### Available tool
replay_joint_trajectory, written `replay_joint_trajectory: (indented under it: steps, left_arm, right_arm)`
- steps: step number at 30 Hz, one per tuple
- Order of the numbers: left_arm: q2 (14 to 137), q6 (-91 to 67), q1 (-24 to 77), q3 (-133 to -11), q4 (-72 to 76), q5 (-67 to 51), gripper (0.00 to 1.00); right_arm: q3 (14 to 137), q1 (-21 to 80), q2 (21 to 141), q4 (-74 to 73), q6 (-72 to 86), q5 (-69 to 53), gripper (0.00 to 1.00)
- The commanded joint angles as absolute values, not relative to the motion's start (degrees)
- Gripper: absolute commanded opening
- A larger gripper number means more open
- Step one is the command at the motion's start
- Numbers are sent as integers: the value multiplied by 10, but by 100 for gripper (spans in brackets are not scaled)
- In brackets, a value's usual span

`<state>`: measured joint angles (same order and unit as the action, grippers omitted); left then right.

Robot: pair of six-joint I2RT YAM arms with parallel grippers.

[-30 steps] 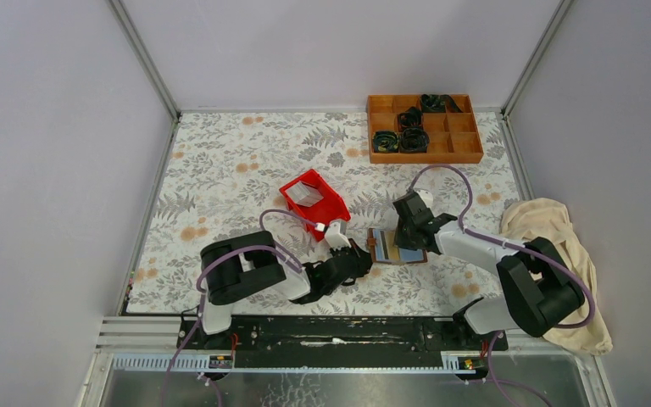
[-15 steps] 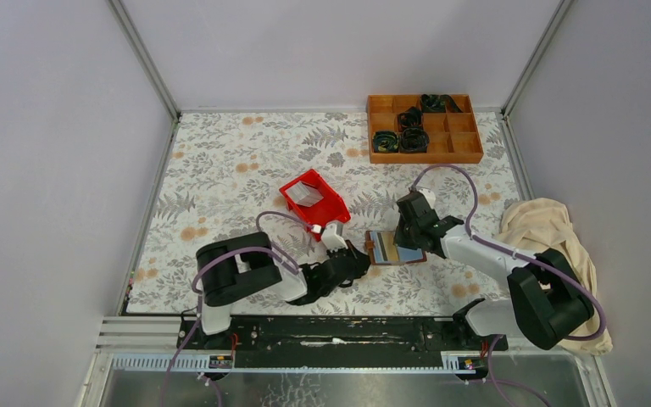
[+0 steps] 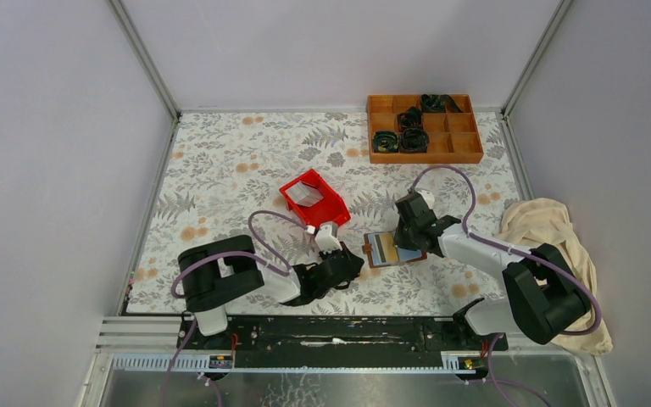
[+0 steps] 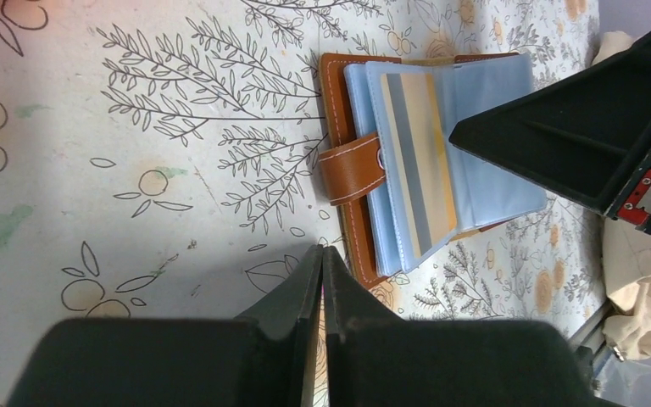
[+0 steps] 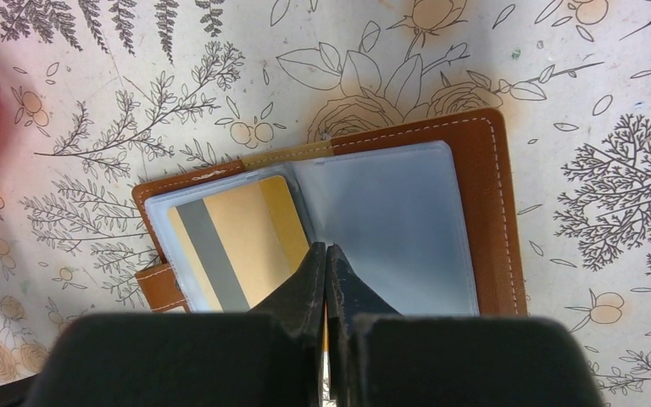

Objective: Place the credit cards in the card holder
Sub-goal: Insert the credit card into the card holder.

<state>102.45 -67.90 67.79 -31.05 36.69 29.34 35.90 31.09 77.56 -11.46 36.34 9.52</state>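
**Card holder open on floral mat; both grippers closed**

Left gripper [image 4: 322, 251]: jaws pressed together, nothing between them, tips just beside the strap edge of the card holder [image 3: 386, 251].
Card holder: lies open, blue-grey sleeves up, with a gold-tan card [image 5: 236, 239] in the strap-side sleeve.
Right gripper [image 5: 326, 248]: jaws together, tips on the sleeves at the card's edge.
Beyond: red bin [image 3: 333, 206], then orange tray [image 3: 424, 158], far.

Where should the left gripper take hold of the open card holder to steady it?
Likely the strap tab, from the side facing the left gripper: it juts past the cover edge, while the rest of the card holder lies flat.
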Motion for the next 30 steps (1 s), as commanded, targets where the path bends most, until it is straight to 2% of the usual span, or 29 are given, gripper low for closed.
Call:
replay_joint_trajectory:
  steps: [1, 16, 30]
  left_arm:
    - [1068, -623, 679, -298, 137, 298, 8]
    - [1071, -613, 679, -335, 118, 298, 8]
    - [1013, -605, 680, -344, 97, 310, 8]
  right_arm:
    - [358, 313, 782, -103, 370, 105, 0]
    - [340, 313, 784, -90, 378, 107, 0]
    - [342, 313, 778, -94, 376, 109, 0]
